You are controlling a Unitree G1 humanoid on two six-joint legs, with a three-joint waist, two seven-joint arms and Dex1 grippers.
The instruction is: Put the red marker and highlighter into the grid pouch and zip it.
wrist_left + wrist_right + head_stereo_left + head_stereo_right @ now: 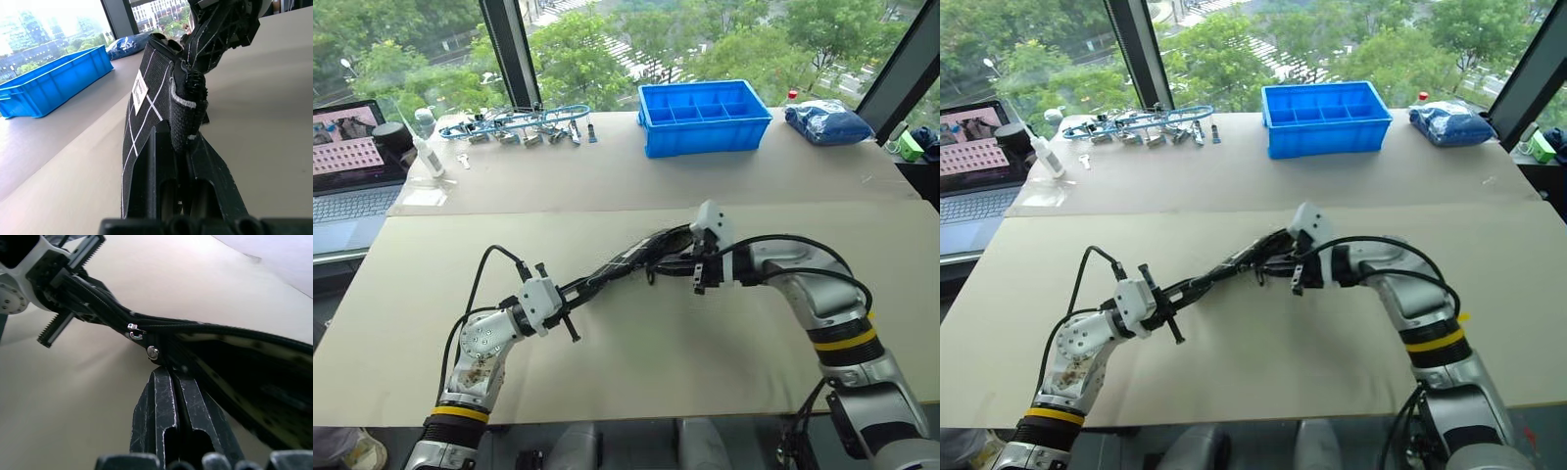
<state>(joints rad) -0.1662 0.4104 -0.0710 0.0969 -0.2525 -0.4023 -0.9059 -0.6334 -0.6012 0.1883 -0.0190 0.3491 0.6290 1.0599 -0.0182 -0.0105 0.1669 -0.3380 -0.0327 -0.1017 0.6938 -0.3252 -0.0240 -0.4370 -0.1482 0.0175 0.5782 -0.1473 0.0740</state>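
The wide matte beige desk [636, 352] carries a rectangular blue plastic bin with divided compartments [704, 117] at its far edge, and near that a crinkled blue plastic bag [827, 121]. Above the middle of the desk hangs the flat black woven-fabric grid pouch with thin white lines and a small white label [146, 105], stretched into a long narrow band between the two arms. The left claw [570, 294] is clamped on the pouch's near end, the cloth bunched between its black fingers [161, 161]. The right claw [172, 374] pinches shut at the pouch's zipper line, just by a small silver rivet [153, 352], with the zipper gaping beyond it
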